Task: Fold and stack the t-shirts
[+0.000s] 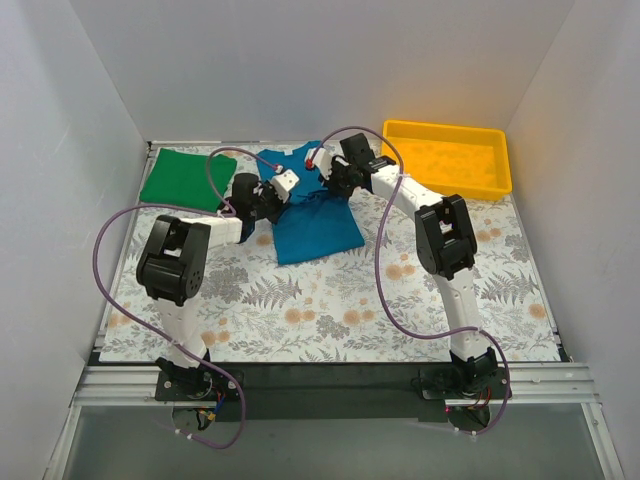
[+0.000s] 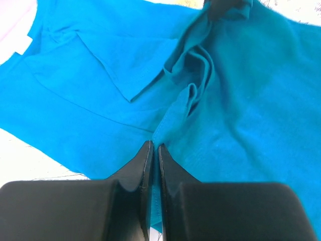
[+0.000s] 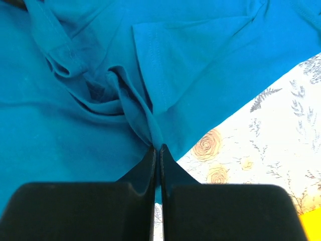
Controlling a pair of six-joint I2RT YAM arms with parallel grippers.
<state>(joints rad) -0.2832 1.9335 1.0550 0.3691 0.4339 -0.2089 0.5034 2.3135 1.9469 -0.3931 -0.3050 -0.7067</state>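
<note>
We find the left fingers (image 2: 138,169) and the right fingers (image 3: 145,168) each clenched on a fold of the teal-blue t-shirt (image 1: 318,228), which lies rumpled at rear centre of the floral surface (image 1: 330,305), with the folded green t-shirt (image 1: 187,180) at rear left.

Table layout. The first t-shirt (image 1: 187,180) is lying at the far left corner of the table (image 1: 330,310). The second t-shirt (image 1: 315,232) is lying to its right, near the middle of the far edge. The tray (image 1: 460,186) is sitting at the far right corner. The left gripper (image 2: 154,149) and the right gripper (image 3: 157,149) are sitting side by side on the second t-shirt's far part.
</note>
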